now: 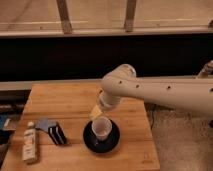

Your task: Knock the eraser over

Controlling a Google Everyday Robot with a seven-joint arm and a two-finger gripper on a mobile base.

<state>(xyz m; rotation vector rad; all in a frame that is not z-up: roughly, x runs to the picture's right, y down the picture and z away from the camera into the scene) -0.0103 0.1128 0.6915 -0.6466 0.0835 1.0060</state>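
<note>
While beside cup [101,127] on saucer [89,140], pincer [96,112]

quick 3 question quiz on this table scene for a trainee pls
1. True or false: the eraser lies between the white tube and the cup.
2. What does the cup stand on? A) the white tube B) a dark saucer C) the eraser
3. Fill in: the pincer hangs right by the ____, well apart from the eraser.

Key: 1 true; 2 B; 3 cup
</note>
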